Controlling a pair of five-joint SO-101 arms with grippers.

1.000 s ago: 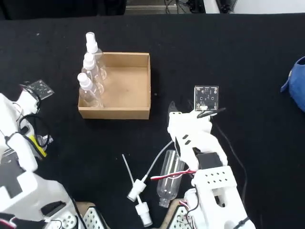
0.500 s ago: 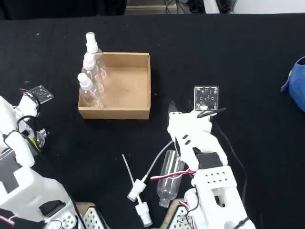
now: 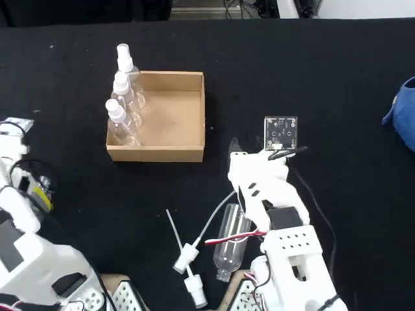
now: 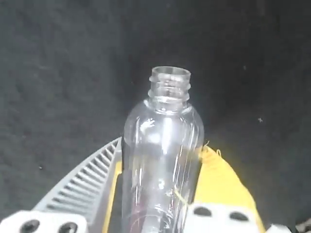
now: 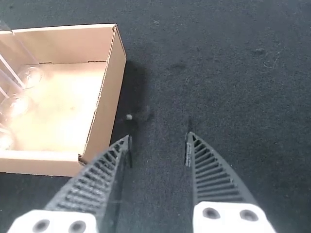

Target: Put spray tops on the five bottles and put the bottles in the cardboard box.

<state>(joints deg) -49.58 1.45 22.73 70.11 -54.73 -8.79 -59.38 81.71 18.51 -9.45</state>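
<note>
My left gripper [image 4: 159, 167] has swung out toward the left edge of the surface, its fingers clamped on an uncapped clear bottle [image 4: 163, 131]. I judge it needs a spray top [image 3: 187, 254] next. 3 capped bottles [image 3: 122, 110] stand in the cardboard box [image 3: 155, 154]. My right gripper [image 5: 158, 145] sits just right of the box, fingers partly open and empty.

Left arm [image 3: 23, 246] sits low at the left edge of the worktop [image 3: 337, 71]. Left pincer [image 4: 163, 153] clamped on a clear bottle [image 4: 165, 116], open neck pointing away from the wrist. Right arm [image 3: 272, 201] stretched forward mid-worktop. Right pincer [image 5: 158, 141] low, jaws parted, bare worktop between them.
</note>
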